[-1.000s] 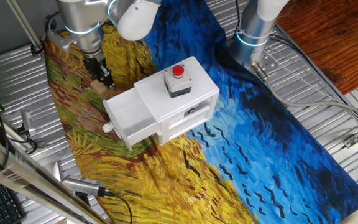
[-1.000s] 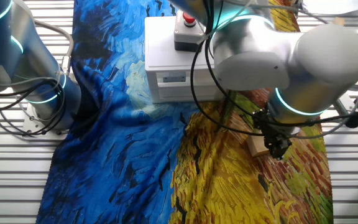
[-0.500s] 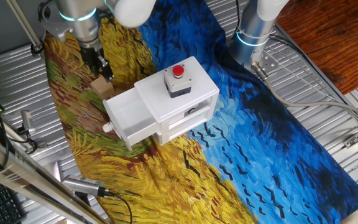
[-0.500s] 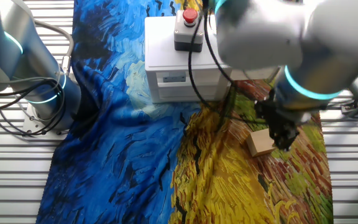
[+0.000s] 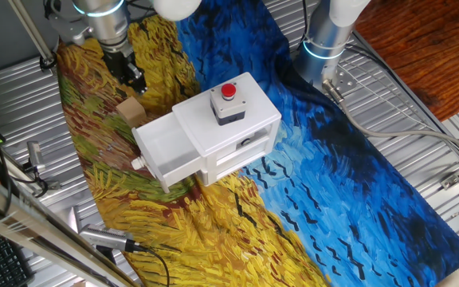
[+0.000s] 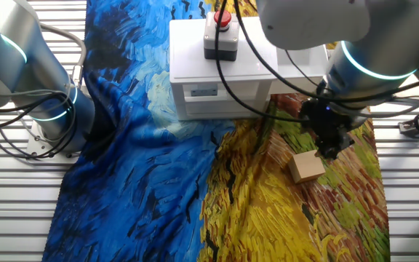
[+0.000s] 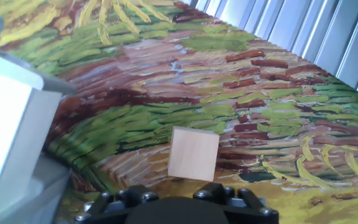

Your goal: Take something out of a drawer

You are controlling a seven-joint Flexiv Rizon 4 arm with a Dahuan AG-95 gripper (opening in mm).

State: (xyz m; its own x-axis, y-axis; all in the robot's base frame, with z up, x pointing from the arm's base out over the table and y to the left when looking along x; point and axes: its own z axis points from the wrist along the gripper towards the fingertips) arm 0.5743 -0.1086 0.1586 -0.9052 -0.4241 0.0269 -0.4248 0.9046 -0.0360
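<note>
Wooden block (image 5: 131,110) lies on the painted cloth (image 5: 118,199) near its left edge, just beside the open upper drawer (image 5: 166,150) of the white box (image 5: 229,127), so we judge it already taken out and set down. Our gripper (image 5: 135,79) hangs above it, apart from it and carrying nothing; how wide the jaws stand, we cannot tell.
</note>
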